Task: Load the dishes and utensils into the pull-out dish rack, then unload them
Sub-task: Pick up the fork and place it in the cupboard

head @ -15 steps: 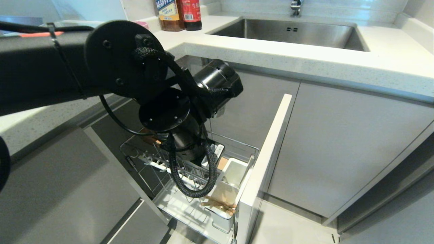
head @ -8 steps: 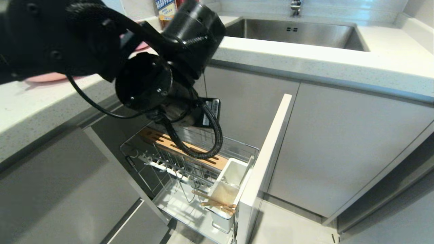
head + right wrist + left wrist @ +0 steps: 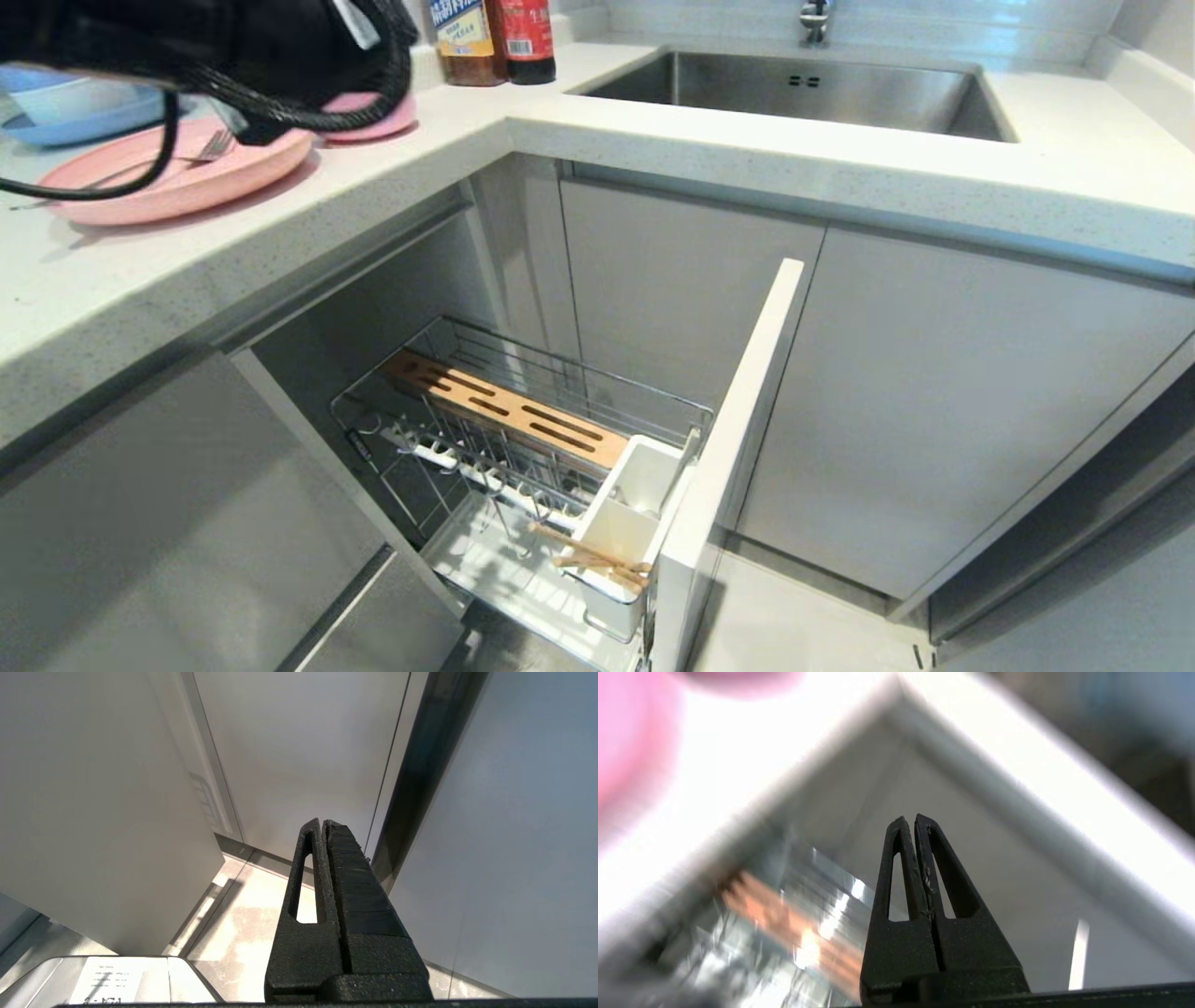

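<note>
The left claw (image 3: pixel 909 820), jaws pressed together and empty, hangs above the worktop (image 3: pixel 653 121) corner. The fork (image 3: pixel 187 157) lies flat across the pink plate (image 3: pixel 177 182), lengthwise along the worktop edge, nearest the left arm. The chopsticks (image 3: pixel 593 560) rest in the rack (image 3: pixel 523 420).

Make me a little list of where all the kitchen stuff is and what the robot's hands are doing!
rack: pulled out, open
chopsticks: in the rack's white cup
pink plate: on the counter
fork: lying on the pink plate
left gripper: shut, empty, up by the counter edge
right gripper: shut, empty, parked low by the cabinets
</note>
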